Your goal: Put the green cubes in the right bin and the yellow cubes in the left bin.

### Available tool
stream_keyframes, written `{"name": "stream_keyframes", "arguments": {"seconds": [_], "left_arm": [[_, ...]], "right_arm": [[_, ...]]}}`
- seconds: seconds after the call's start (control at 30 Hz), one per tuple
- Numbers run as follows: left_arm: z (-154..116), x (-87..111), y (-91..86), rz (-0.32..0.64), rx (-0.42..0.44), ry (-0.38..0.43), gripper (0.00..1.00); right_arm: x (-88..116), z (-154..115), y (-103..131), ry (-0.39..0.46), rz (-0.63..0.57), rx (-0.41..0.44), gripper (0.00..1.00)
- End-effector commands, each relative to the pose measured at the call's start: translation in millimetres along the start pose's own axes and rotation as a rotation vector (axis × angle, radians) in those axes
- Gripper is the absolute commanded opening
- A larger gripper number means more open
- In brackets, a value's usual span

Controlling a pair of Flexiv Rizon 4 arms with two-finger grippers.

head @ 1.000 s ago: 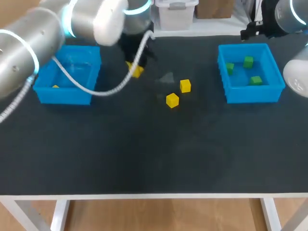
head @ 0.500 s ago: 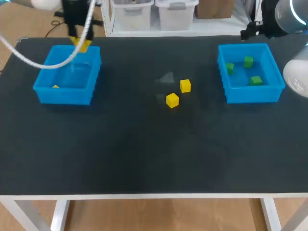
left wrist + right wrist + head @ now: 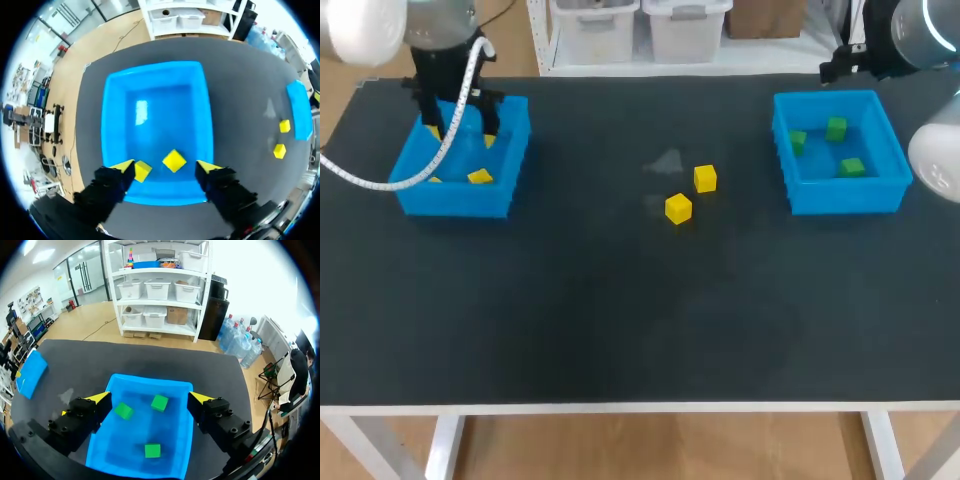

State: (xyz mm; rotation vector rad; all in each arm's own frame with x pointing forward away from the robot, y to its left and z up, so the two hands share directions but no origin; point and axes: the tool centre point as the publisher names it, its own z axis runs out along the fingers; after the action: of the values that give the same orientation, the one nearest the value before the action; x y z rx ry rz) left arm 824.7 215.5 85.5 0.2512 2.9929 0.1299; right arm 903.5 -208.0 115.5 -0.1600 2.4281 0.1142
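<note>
My left gripper [image 3: 460, 135] hangs open over the left blue bin [image 3: 455, 202], nothing between its fingers. In the left wrist view the gripper [image 3: 165, 167] stands above the bin [image 3: 155, 69], with two yellow cubes [image 3: 174, 160] [image 3: 142, 170] inside below it. Two more yellow cubes [image 3: 705, 178] [image 3: 678, 208] lie on the mat near the middle. The right bin [image 3: 845, 197] holds three green cubes [image 3: 836, 128]. My right gripper [image 3: 150, 398] is open above that bin [image 3: 150, 379], its green cubes [image 3: 159, 402] beneath it.
The dark mat [image 3: 620, 300] runs wide between the bins and toward the front edge. A faint pale smudge [image 3: 666, 161] marks the mat just behind the two loose cubes. The right arm's body [image 3: 920, 30] sits at the back right corner.
My left arm carried a yellow cube from the table's middle over to the left bin, then opened. The cube now lies in the bin. The right arm has kept still.
</note>
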Motion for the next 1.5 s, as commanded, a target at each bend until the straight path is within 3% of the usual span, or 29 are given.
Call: {"name": "stream_keyframes", "arguments": {"seconds": [0.03, 0.43, 0.73, 1.03, 1.23, 1.5], "left_arm": [[-15.0, 5.6, -25.1, 0.068, 0.021, -0.197, 1.0], [-39.8, 5.3, -175.9, 0.45, 0.218, -0.197, 1.0], [-24.4, 14.9, -249.1, 0.59, 0.258, -0.124, 1.0], [-6.0, 18.0, -292.8, 0.632, 0.274, -0.077, 1.0], [19.5, 13.5, -299.9, 0.617, 0.235, -0.025, 1.0], [42.7, 21.5, -315.1, 0.648, 0.21, 0.025, 1.0]], "right_arm": [[1.6, -1.5, 0.1, -0.004, 0.0, 0.002, 1.0], [1.6, -1.5, 0.1, -0.004, 0.0, 0.002, 1.0], [1.6, -1.5, 0.1, -0.004, 0.0, 0.002, 1.0], [1.6, -1.5, 0.1, -0.004, 0.0, 0.002, 1.0], [1.6, -1.5, 0.1, -0.004, 0.0, 0.002, 1.0], [1.6, -1.5, 0.1, -0.004, 0.0, 0.002, 1.0]]}}
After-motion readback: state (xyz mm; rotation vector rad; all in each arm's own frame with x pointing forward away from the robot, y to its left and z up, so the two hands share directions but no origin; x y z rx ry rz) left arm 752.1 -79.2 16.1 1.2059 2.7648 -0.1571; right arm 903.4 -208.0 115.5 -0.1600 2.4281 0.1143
